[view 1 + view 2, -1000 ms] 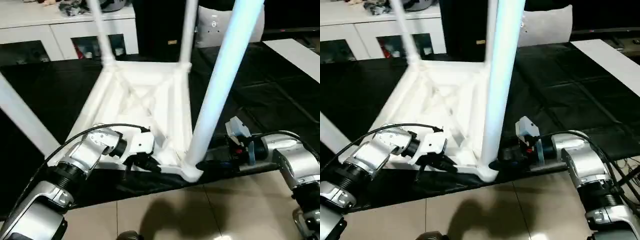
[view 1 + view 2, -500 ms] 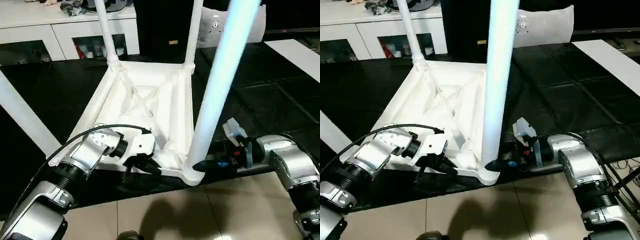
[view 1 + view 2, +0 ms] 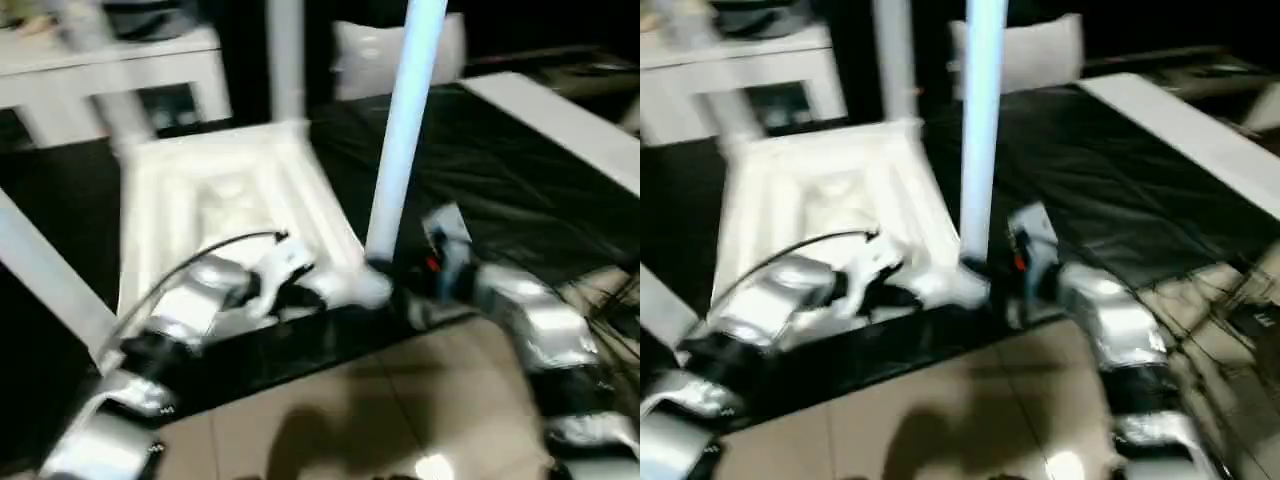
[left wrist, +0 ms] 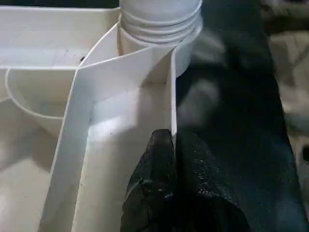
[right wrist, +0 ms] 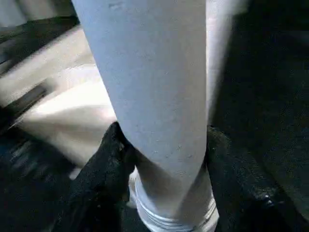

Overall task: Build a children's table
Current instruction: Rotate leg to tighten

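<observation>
- Right wrist view: right gripper (image 5: pixel 161 159) has its jaws clamped round the near leg (image 5: pixel 154 92), which stands upright in its corner socket (image 4: pixel 161 21), long axis vertical
- Left gripper (image 4: pixel 175 169) pinches the rim wall of the upturned tabletop (image 3: pixel 215 195) beside that socket
- Smooth, ribbed white plastic on a black-covered work table (image 3: pixel 500 170)

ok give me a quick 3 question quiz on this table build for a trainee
1. True or false: the table top lies with its ribbed underside up.
2. What is the right gripper closed on? A) a cushion B) a leg C) a cable
3. Fill in: the left gripper pinches the table top's thin ____.

Key: 1 true; 2 B; 3 side wall (rim), next to the corner socket.
</observation>
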You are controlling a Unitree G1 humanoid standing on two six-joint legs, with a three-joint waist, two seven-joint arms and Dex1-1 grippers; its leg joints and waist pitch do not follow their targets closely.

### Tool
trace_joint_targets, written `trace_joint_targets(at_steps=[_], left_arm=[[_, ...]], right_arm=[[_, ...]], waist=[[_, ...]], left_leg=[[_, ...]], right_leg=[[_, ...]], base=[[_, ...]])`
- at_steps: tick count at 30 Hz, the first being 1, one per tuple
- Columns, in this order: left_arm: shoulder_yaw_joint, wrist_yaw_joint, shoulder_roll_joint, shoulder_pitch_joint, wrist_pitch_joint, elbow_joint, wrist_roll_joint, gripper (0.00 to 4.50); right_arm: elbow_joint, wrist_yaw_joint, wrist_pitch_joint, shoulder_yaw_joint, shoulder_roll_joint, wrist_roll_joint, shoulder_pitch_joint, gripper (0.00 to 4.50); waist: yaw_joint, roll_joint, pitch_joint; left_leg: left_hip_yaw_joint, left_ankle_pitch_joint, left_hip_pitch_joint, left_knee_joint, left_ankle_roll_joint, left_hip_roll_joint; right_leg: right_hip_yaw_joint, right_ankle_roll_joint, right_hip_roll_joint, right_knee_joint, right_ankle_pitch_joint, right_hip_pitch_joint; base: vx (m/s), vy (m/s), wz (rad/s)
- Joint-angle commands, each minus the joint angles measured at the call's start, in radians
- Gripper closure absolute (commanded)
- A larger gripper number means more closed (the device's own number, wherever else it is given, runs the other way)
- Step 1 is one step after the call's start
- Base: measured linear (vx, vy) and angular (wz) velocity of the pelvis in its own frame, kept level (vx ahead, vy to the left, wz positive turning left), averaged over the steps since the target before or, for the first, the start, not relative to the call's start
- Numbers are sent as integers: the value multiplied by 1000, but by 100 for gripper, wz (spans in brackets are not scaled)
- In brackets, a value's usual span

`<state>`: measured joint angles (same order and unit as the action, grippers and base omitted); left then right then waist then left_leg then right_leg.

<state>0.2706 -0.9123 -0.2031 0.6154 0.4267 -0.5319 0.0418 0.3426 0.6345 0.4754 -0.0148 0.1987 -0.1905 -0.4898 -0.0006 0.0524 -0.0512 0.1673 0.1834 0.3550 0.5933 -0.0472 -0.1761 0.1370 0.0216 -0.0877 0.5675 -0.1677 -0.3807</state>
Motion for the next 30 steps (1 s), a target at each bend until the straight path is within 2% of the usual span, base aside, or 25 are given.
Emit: trace_joint_targets(at_steps=[1,2,3,4,5,6,7,8,9,10,12,13,14,15,16,18,21,22,24,25,28,30], left_arm=[[-2,35,68,30,6,13,-51,450],[-15,77,101,37,17,12,-53,450],[-15,84,109,37,23,16,-50,450],[-8,86,112,36,23,18,-43,450],[-4,90,116,34,27,23,-36,450],[2,89,114,33,27,24,-30,450],[9,88,103,32,19,23,-18,450],[17,82,89,31,6,22,-7,450],[25,73,74,28,-14,20,5,450],[30,68,65,27,-26,19,13,450],[37,52,38,19,-56,14,26,450],[37,51,37,19,-57,14,26,450],[46,23,14,12,-84,13,30,450],[49,13,7,10,-93,13,31,450],[62,-36,-19,3,-140,14,30,450],[65,-68,-35,1,-163,13,23,450],[64,-99,-43,0,-179,12,8,450],[88,-156,-63,1,-228,-1,12,450],[113,-202,-85,0,-261,-6,21,450],[135,-245,-107,-3,-289,-4,28,450],[151,-299,-134,-6,-331,-1,25,450],[171,-365,-163,-9,-361,9,29,450]], right_arm=[[52,-94,6,12,-53,5,-26,255],[64,-125,-39,-8,-91,-10,-34,255],[62,-131,-53,-13,-101,-14,-35,255],[61,-118,-76,-19,-113,-29,-34,255],[57,-114,-85,-25,-124,-36,-32,201],[51,-105,-93,-21,-126,-34,-28,201],[36,-84,-88,-15,-121,-35,-17,201],[21,-64,-82,-11,-112,-36,-7,181],[8,-50,-81,-10,-103,-40,2,181],[0,-43,-82,-12,-98,-44,8,161],[-22,14,-127,-15,-60,-59,27,150],[-23,16,-128,-15,-58,-60,27,142],[-34,78,-160,-12,-18,-63,43,129],[-37,99,-167,-12,-5,-64,48,129],[-39,179,-186,-8,56,-66,61,110],[-37,240,-187,-2,107,-66,65,104],[-31,282,-202,10,148,-52,66,75],[-17,343,-229,33,201,-25,62,75],[-5,390,-250,49,233,-15,59,75],[6,442,-269,63,260,-13,55,75],[18,538,-282,80,291,-31,50,75],[8,641,-261,110,317,-59,50,102]], waist=[[-4,-5,56],[-11,-1,56],[-11,1,62],[-11,1,62],[-12,2,67],[-7,0,71],[-6,-3,71],[-3,-3,71],[0,-3,71],[6,-3,72],[15,-4,73],[24,-2,74],[32,-1,76],[38,0,77],[43,-2,77],[48,0,75],[58,0,72],[66,0,73],[72,-1,72],[79,3,73],[91,2,74],[97,-2,75]], left_leg=[[-34,420,-14,-60,6,-32],[-35,409,-7,-64,18,-36],[-37,390,-2,-68,25,-43],[-37,390,-2,-68,25,-43],[-37,350,7,-72,40,-49],[-33,307,11,-72,53,-50],[-32,291,13,-71,60,-51],[-30,281,10,-70,68,-51],[-26,263,10,-68,79,-50],[-24,235,15,-67,87,-49],[-22,195,17,-65,95,-50],[-20,184,11,-64,97,-53],[-22,170,13,-64,97,-55],[-20,160,10,-63,103,-57],[-21,156,11,-64,105,-58],[-19,166,9,-65,108,-59],[-17,205,3,-66,93,-61],[-17,211,1,-67,87,-61],[-15,218,1,-67,84,-62],[-16,224,0,-66,83,-63],[-13,223,-1,-66,85,-65],[-15,219,1,-67,88,-67]], right_leg=[[-24,31,-76,-124,-621,35],[-20,45,-80,-121,-584,39],[-24,59,-82,-115,-525,44],[-24,59,-82,-115,-525,44],[-37,104,-82,-98,-411,46],[-43,134,-82,-87,-340,48],[-45,147,-81,-83,-318,49],[-46,156,-81,-82,-308,48],[-48,167,-82,-81,-301,48],[-48,167,-82,-79,-291,52],[-49,166,-83,-75,-271,54],[-50,166,-85,-76,-268,52],[-49,165,-83,-70,-250,55],[-52,172,-81,-68,-226,52],[-51,171,-81,-67,-219,55],[-53,180,-80,-63,-210,50],[-53,178,-81,-70,-258,47],[-53,174,-82,-71,-272,46],[-55,169,-80,-71,-276,45],[-54,173,-83,-69,-277,45],[-56,179,-81,-67,-261,45],[-56,188,-82,-63,-253,46]], base=[[0,0,0],[0,0,0],[0,0,0],[0,0,0],[0,0,0],[0,0,0],[0,0,0],[0,0,0],[0,0,0],[0,0,0],[0,0,0],[0,0,0],[0,0,0],[0,0,0],[0,0,0],[0,0,0],[0,0,0],[0,0,0],[0,0,0],[0,0,0],[0,0,0],[0,0,0]])
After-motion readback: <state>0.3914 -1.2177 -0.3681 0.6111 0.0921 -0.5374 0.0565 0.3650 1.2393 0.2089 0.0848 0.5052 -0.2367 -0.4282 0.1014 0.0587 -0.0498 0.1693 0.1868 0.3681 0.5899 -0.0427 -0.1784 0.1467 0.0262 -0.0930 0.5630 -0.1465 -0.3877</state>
